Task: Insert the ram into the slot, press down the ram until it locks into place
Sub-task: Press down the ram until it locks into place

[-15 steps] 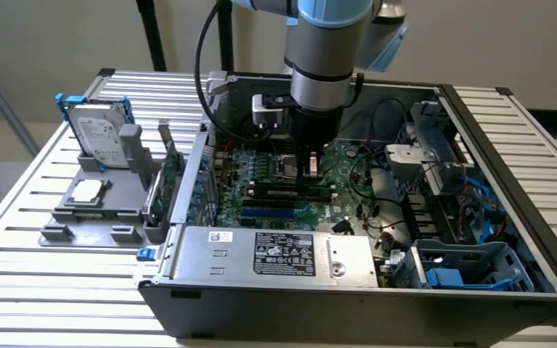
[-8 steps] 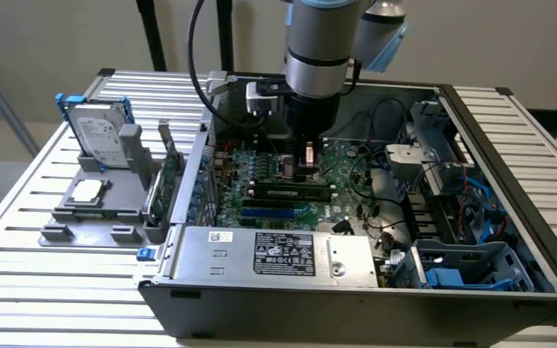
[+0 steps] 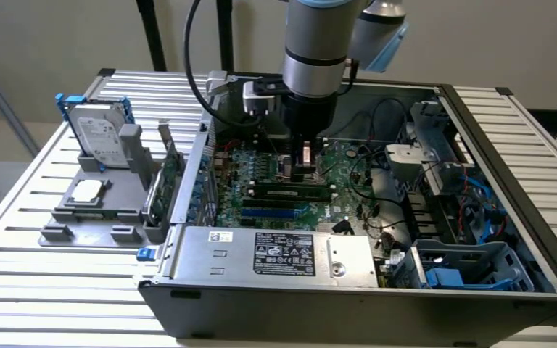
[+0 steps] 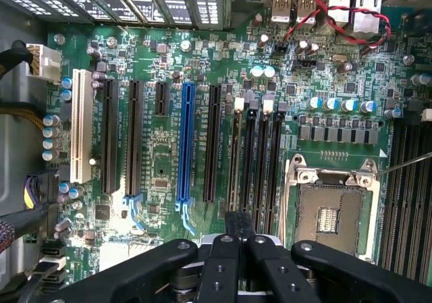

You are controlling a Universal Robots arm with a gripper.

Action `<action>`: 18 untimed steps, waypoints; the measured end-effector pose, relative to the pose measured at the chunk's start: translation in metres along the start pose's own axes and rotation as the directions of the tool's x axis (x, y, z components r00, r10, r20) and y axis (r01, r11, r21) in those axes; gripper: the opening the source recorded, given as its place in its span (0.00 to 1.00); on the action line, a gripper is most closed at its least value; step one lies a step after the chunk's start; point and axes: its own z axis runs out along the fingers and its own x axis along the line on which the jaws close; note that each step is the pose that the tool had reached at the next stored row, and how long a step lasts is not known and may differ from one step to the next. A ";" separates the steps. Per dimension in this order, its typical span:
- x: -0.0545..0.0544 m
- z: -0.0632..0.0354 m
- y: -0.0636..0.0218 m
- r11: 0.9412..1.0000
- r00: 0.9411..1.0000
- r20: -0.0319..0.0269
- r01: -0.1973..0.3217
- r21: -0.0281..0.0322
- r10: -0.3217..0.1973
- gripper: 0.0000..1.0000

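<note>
Open PC case sits on a slatted metal bench, motherboard exposed in the centre of the exterior view. Arm comes down from the top centre of that frame, pincer low over the board, just above the memory sockets. A ram stick lies seated in a black socket across the board at frame centre, label strip facing the camera, directly below the pincer and apart from it. In the wrist view the pincer fingers stand pressed together at lower centre, clenched with nothing between them that I can make out. Just beyond the fingertips run 4 parallel black memory sockets; the slot nearest in line with the tips looks bare, white end latches showing at its far end. A blue expansion socket stands beside them toward frame left, a white one further left. The metal-framed processor socket lies at lower right. In the exterior view, a grey fixture on the bench at frame left holds a hard drive upright; the power supply with its label fills the case's near side.
</note>
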 end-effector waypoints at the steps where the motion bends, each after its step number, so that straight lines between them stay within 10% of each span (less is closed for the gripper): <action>1: 0.000 0.0000 0.0001 1.000 1.000 0.000 0.000 0.000 0.000 0.11; 18: -0.002 0.0063 0.0012 1.000 1.000 0.000 -0.024 -0.001 0.024 0.11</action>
